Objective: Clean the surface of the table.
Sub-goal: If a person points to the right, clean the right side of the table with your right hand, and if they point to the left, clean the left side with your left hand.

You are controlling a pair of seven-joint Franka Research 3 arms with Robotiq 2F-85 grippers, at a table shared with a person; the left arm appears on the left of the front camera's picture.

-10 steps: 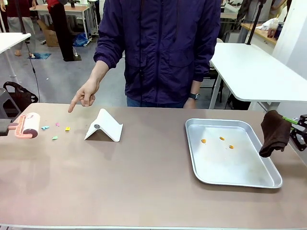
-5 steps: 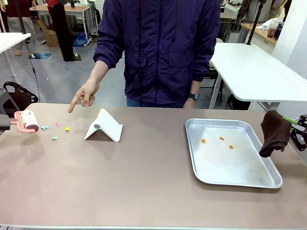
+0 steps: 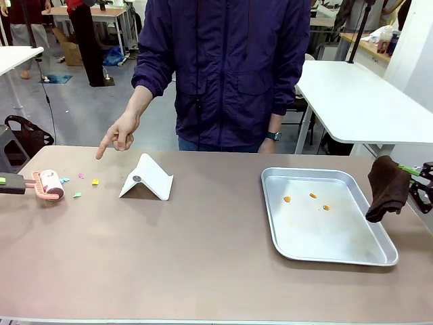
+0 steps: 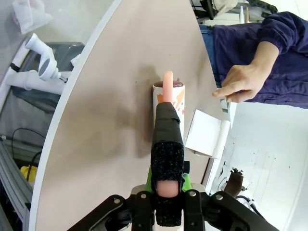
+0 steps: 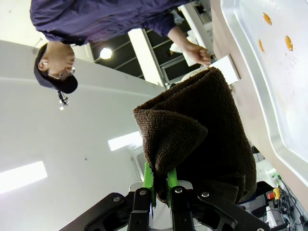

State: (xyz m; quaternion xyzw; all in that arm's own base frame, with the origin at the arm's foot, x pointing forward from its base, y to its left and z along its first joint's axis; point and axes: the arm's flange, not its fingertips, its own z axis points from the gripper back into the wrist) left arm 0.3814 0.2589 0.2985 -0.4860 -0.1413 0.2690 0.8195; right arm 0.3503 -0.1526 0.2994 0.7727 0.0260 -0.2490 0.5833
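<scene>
Left gripper (image 4: 167,192) is clamping the lint roller (image 3: 51,185) at the table's (image 3: 203,264) frame-left edge. I'm starting the scrap pass, likely rolling frame-right over the paper scraps (image 3: 77,194) next. Right gripper (image 5: 159,185) is clamping the brown cloth (image 3: 387,188).

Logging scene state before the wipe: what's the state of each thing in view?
Left gripper: shut on lint roller.
Lint roller: down at table, beside paper scraps.
Right gripper: shut on cloth.
Cloth: hanging from gripper, beside tray.
Tray: flat, three orange bits inside.
Paper scraps: loose on table.
Stand: upright, untouched.
Person's hand: pointing toward scraps.
</scene>
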